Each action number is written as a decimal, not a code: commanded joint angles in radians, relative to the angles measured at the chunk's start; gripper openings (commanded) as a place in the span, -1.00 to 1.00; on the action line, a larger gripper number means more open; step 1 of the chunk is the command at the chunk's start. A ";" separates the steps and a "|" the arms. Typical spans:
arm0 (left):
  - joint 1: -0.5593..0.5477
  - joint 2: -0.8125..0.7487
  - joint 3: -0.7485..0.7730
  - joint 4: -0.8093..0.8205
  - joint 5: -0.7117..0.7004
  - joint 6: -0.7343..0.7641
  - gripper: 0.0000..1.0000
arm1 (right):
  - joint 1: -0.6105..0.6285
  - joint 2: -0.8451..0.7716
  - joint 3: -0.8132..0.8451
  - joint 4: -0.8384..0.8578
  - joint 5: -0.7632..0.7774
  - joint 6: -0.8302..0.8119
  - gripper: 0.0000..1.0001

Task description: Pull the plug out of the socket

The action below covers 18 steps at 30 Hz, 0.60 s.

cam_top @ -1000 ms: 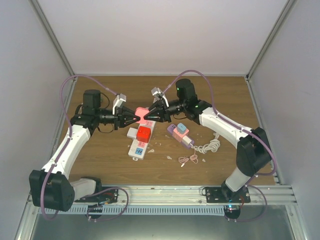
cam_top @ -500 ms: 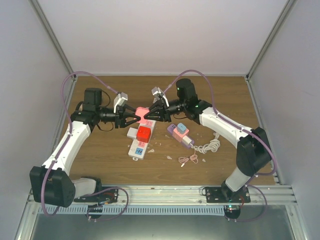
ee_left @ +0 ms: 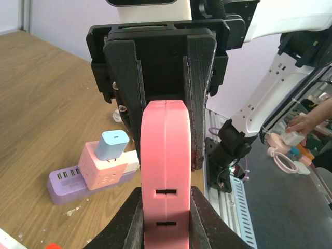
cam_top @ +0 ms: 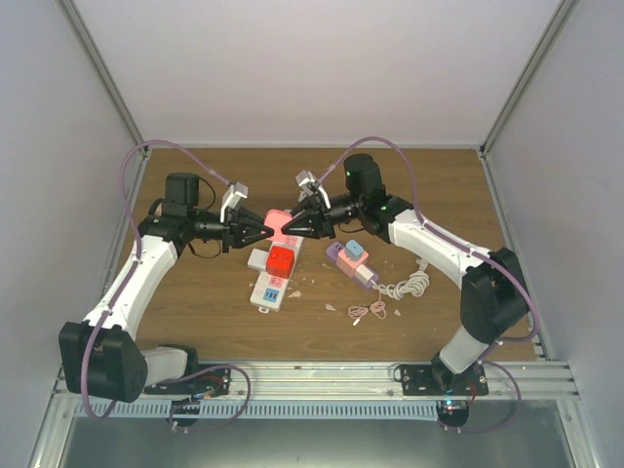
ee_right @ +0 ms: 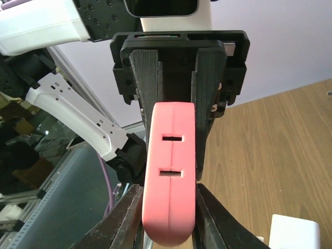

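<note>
Two power strips show, one white power strip [cam_top: 265,292] and one purple power strip [ee_left: 65,185]. There are four blocky adapters: one pink socket block [cam_top: 278,220], one red adapter [cam_top: 281,260], one pale pink adapter [ee_left: 98,174] and one small white block [cam_top: 257,259]. Also one light-blue plug [ee_left: 114,145] and two loose cables, one white cable [cam_top: 409,286] and one pink cable [cam_top: 369,312]

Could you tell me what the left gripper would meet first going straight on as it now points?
The left gripper is clamped on the pink plastic socket block; straight beyond it, likely the right gripper, gripping the block's opposite end head-on.
</note>
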State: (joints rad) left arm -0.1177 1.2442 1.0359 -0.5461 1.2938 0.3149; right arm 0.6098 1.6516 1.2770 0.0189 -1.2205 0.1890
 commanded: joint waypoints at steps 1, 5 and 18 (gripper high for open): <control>0.011 0.021 -0.020 0.081 -0.045 -0.023 -1.00 | 0.043 0.014 0.031 0.039 -0.143 0.020 -0.47; 0.006 0.037 -0.020 0.087 -0.066 -0.039 -1.00 | 0.061 0.032 0.062 0.040 -0.162 0.028 -0.42; 0.095 0.078 0.022 0.035 -0.073 0.027 -1.00 | -0.062 0.061 0.123 0.012 -0.036 0.021 0.74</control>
State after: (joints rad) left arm -0.0853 1.2846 1.0306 -0.5243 1.2640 0.3111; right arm 0.6109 1.7042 1.3487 -0.0151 -1.2583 0.2131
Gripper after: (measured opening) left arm 0.159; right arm 0.802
